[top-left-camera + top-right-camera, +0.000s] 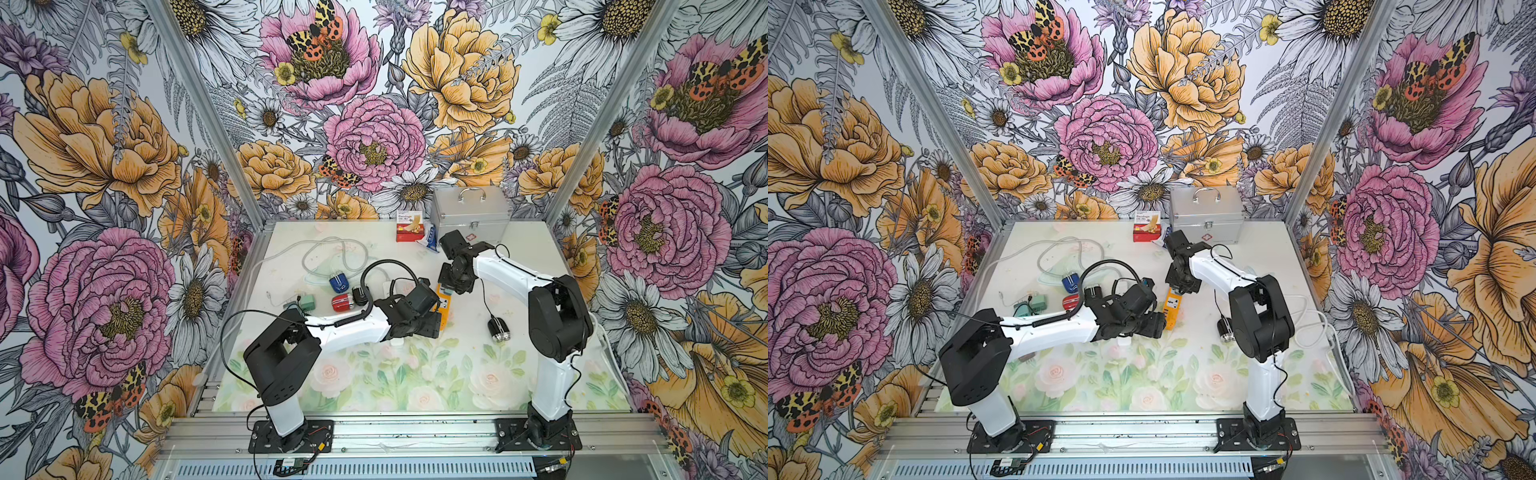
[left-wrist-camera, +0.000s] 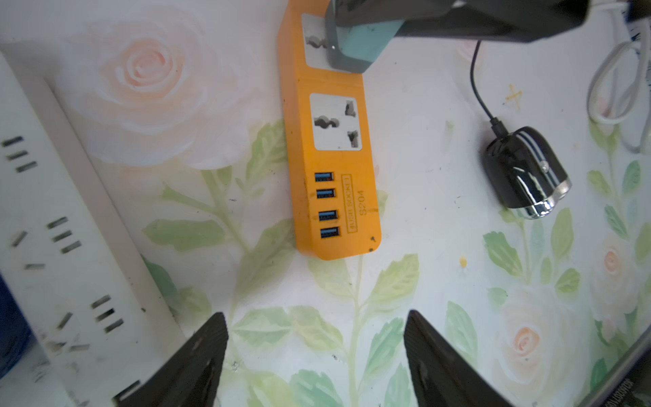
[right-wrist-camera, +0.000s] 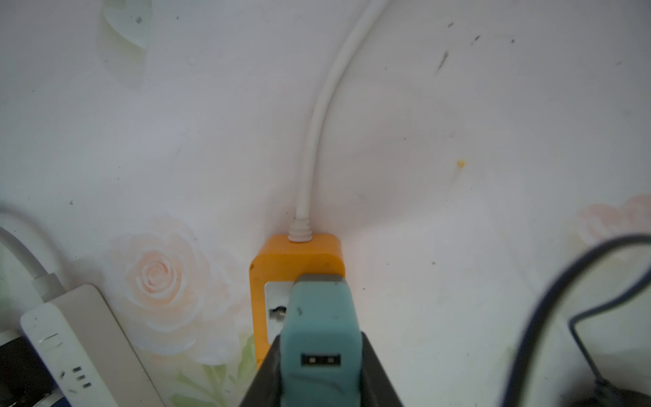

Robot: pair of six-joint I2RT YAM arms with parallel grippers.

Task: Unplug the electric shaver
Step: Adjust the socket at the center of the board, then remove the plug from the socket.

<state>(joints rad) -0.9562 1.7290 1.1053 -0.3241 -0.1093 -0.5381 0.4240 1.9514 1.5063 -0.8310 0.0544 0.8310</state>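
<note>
On the left gripper (image 2: pixel 317 356) the jaws stand wide apart. They hold nothing and hang over bare tabletop (image 1: pixel 374 374), just short of the end of the orange power strip (image 2: pixel 334 158) that carries its USB ports. On the right gripper (image 3: pixel 320 349) the jaws are closed around a teal adapter (image 3: pixel 318 317) that sits over the end socket of that strip, beside the strip's white cable. The slot in the adapter's face shows two bare contacts.

The electric shaver (image 1: pixel 498 329), black with a chrome head, lies on the tabletop right of centre in both top views. It is between the orange strip and the right arm, and neither gripper touches it. Its thin black cord (image 2: pixel 475 81) runs from its rear end toward the right gripper.

The cord's far end passes behind the right gripper and cannot be traced. The adapter's prongs are hidden, so I cannot tell whether it is seated. In both top views the wrist housings cover both sets of jaws. A white power strip (image 2: pixel 53 246) is cut off at the frame edge.
</note>
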